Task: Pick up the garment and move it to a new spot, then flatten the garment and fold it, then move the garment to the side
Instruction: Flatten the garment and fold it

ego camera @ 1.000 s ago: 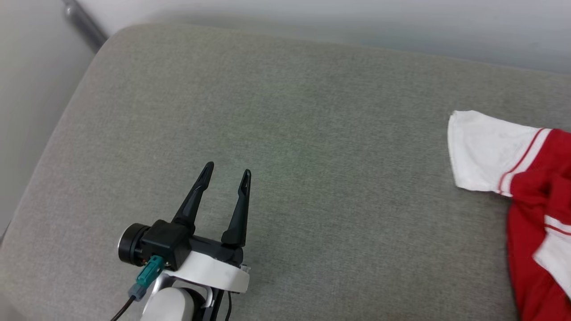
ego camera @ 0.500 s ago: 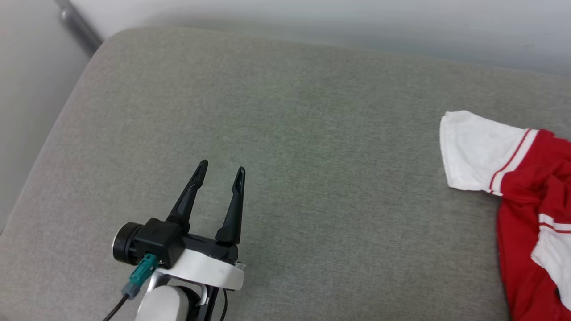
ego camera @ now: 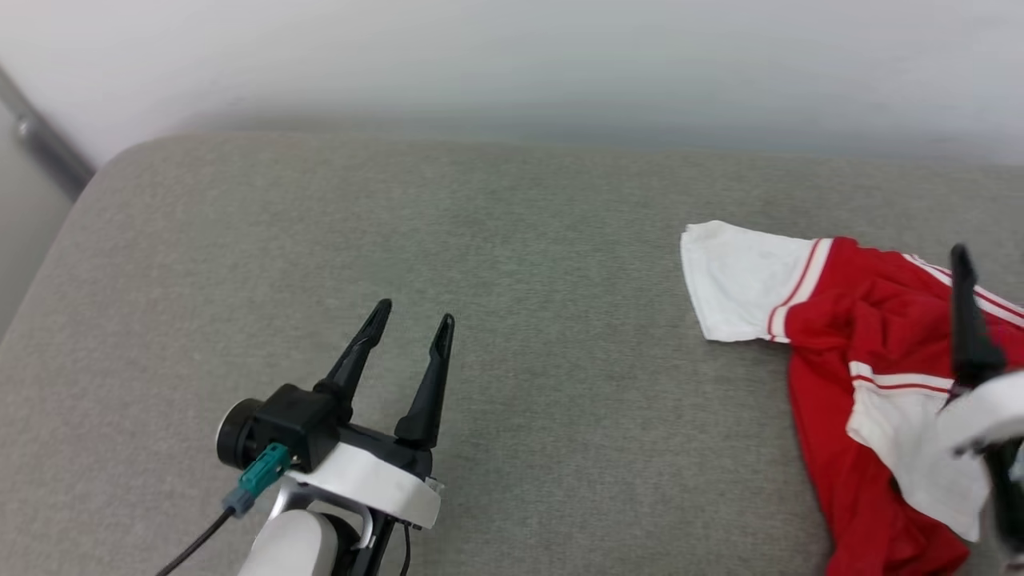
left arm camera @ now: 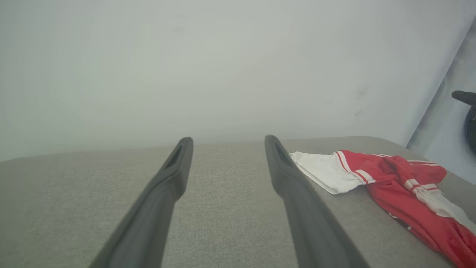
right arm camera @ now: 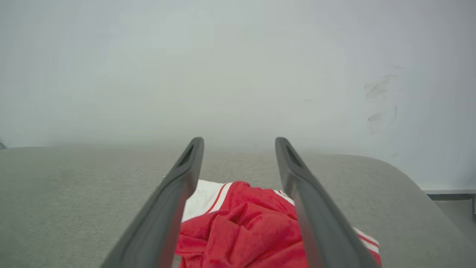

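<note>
The garment (ego camera: 832, 320) looks soft and light (it should drape); pinch a bunched red fold. Left gripper (ego camera: 416, 312) and right gripper (right arm camera: 238, 140) have jaws apart, empty.

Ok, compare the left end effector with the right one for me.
The left end effector hangs over bare grey cushion, apart from the garment; the right end effector is over the crumpled garment. In head view the left one shows whole, the right one is cut by the edge. Both are open and empty.
</note>
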Robot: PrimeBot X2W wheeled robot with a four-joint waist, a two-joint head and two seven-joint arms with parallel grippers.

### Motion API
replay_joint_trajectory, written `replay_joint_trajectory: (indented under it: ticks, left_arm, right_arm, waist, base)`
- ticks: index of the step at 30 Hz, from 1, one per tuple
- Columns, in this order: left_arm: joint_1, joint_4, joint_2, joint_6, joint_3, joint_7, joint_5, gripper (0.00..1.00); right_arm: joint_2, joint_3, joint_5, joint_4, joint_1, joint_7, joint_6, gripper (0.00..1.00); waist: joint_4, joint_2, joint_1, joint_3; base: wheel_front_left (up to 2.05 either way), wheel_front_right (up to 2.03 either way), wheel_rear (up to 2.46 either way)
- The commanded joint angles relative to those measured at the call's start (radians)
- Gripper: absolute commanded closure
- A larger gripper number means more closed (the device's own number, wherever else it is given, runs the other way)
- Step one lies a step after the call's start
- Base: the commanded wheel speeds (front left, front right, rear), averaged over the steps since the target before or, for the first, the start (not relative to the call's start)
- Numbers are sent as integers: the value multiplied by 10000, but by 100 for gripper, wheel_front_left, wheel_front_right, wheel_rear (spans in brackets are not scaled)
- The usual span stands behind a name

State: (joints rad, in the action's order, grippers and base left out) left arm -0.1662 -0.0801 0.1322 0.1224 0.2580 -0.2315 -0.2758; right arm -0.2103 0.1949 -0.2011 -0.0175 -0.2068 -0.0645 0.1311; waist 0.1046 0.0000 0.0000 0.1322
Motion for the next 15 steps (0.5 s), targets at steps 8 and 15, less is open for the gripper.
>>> replay_joint_trajectory:
  ticks: [8, 15]
  left_arm:
    - [-1180, -1, 671, 68, 1184, 1236, -635, 0]
    - [-4296, -425, 1682, 75, 3171, 4503, -2142, 0]
  right_arm:
    - [1481, -209, 382, 2046, 1837, 881, -7, 0]
    - [1586, -740, 556, 2314, 1633, 1109, -7, 0]
  waist:
    - [-1133, 0, 0, 326]
    - [-2286, 0, 0, 1334]
  base:
    - [0, 0, 0]
    - [0, 0, 0]
